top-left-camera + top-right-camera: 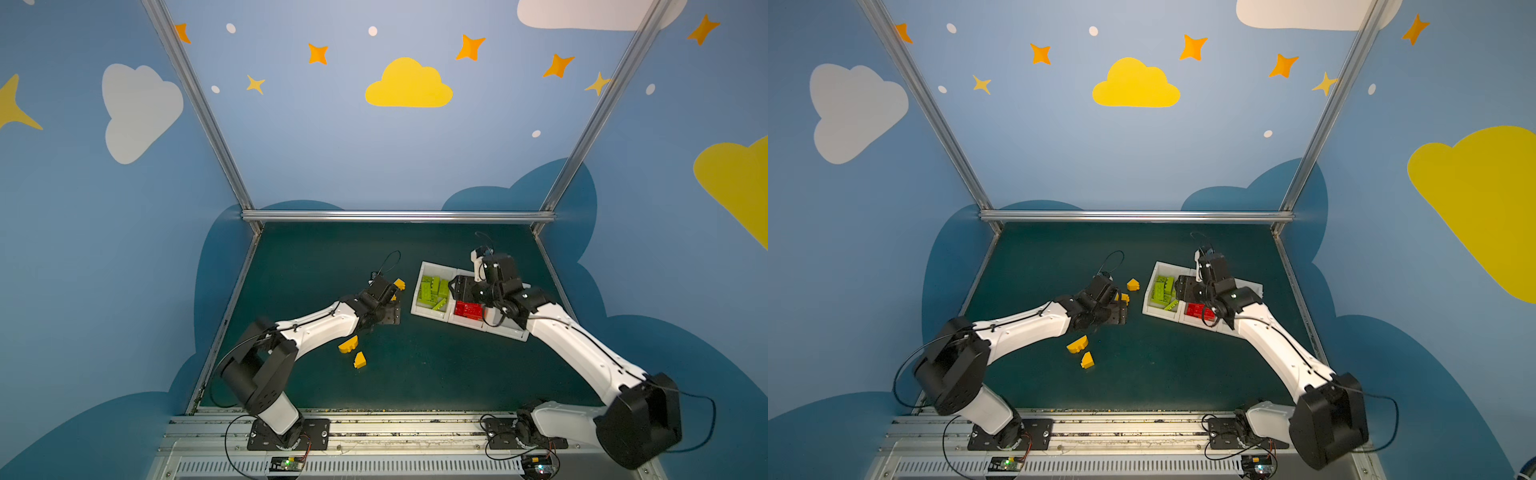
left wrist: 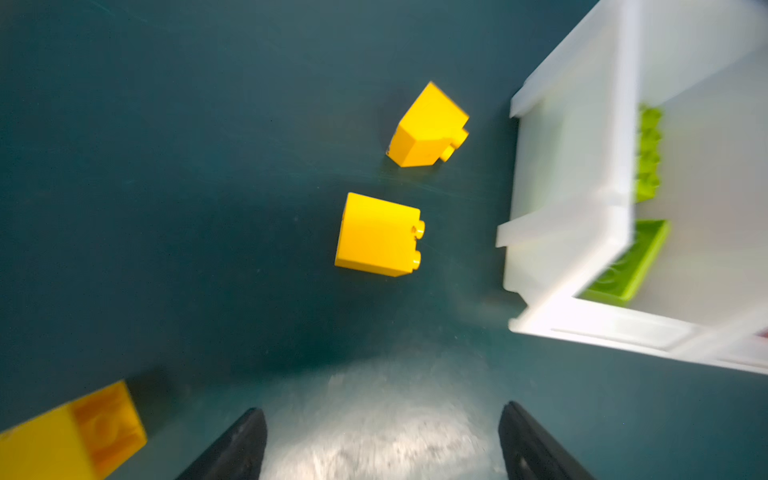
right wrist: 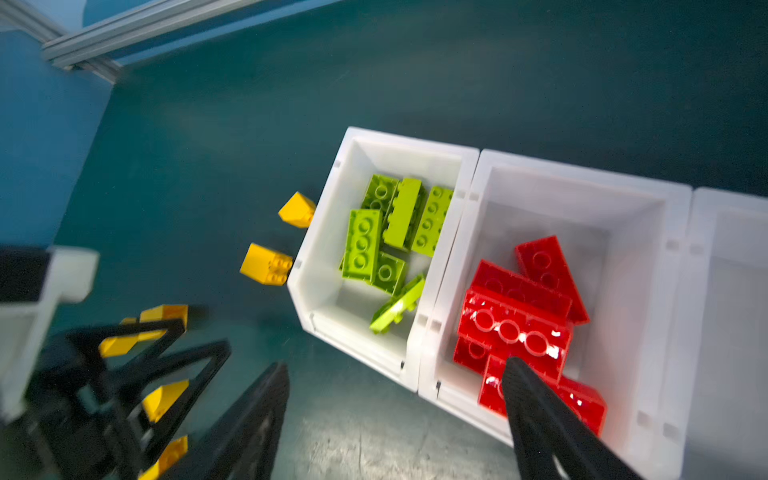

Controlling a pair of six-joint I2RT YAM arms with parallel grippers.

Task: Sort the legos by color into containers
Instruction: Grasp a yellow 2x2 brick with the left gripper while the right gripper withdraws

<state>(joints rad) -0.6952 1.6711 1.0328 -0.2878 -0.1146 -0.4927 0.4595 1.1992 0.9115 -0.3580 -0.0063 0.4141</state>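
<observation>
Three joined white containers point(image 1: 429, 312) stand at the right; lime green legos point(image 3: 390, 232) fill the end bin and red legos point(image 3: 523, 316) the middle one. My right gripper point(image 3: 397, 365) hangs open over the middle bin's near wall, holding nothing, and my right arm hides most of the third bin in both top views. Yellow legos lie on the mat: two point(image 2: 380, 235) point(image 2: 430, 126) beside the green bin, two more point(image 1: 348, 344) point(image 1: 360, 360) nearer the front. My left gripper point(image 2: 383, 409) is open above bare mat, a short way from the square yellow brick.
The dark green mat point(image 1: 415, 374) is fenced by metal rails at the back point(image 1: 399, 216) and sides. Another yellow brick point(image 2: 70, 432) lies close beside my left gripper. The two grippers are near each other, with the green bin's corner between them.
</observation>
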